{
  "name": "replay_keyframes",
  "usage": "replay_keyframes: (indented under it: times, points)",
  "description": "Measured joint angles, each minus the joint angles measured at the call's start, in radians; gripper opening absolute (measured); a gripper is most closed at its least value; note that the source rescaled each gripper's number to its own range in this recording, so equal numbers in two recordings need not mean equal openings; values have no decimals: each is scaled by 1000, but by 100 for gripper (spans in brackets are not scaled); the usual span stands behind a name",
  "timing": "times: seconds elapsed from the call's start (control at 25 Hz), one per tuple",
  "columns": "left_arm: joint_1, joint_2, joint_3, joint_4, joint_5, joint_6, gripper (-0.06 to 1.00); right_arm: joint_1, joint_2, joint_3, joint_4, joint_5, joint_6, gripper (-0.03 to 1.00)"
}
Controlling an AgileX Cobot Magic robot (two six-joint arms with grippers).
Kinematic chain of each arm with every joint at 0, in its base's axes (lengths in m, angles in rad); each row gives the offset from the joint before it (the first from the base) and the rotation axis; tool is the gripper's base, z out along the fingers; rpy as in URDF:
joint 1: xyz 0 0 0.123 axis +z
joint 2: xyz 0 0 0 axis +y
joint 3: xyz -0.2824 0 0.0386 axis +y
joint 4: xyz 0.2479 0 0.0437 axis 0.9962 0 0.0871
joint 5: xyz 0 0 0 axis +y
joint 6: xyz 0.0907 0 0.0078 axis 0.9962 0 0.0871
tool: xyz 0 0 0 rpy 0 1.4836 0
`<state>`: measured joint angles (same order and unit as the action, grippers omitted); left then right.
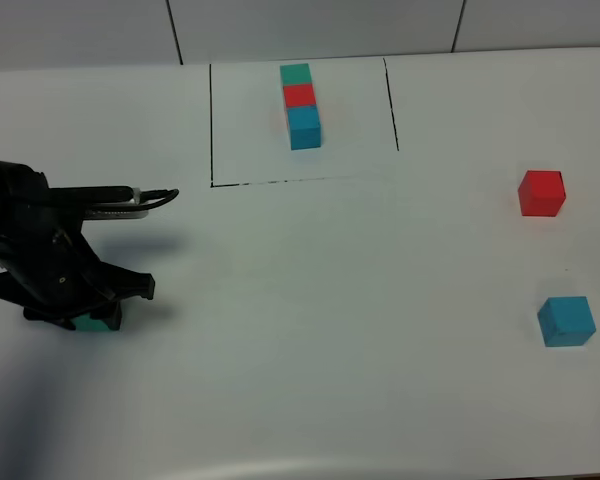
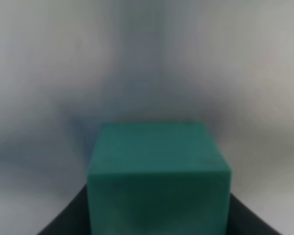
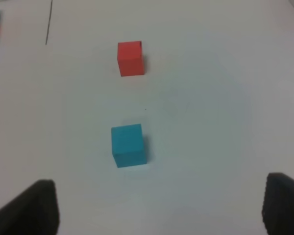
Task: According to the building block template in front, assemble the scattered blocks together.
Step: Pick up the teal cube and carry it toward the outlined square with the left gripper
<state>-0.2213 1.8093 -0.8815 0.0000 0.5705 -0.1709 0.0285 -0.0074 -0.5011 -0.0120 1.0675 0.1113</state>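
Template (image 1: pixel 301 105): long axis runs away from the robot, green end far, blue end near, inside the black frame (image 1: pixel 211 120). Left gripper (image 1: pixel 92 312) is clamped on the green cube (image 2: pixel 159 171) at the table's (image 1: pixel 330 300) left side. Right gripper (image 3: pixel 161 210) has its fingers wide apart, short of the blue cube (image 3: pixel 129 145). The red cube (image 3: pixel 131 58) sits beyond it, apart.

A plain white worktop (image 1: pixel 310 300) fills nearly the whole scene, matte and evenly lit, and whatever stands on it throws only soft, faint shadows. Along its far edge rises a pale grey wall (image 1: pixel 80 30) of flat panels, divided by two thin dark seams (image 1: pixel 175 32). The worktop's near edge curves away into grey.
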Motion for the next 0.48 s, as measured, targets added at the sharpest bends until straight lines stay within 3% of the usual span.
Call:
replay_keyframes:
  times: [0.2,0.48]
  points:
    - [-56,1,-135,6,133,204,0,0,0,0,0,0,0,71]
    - [-222,81,-429,6,329,500,0,0,0,0,0,0,0,71]
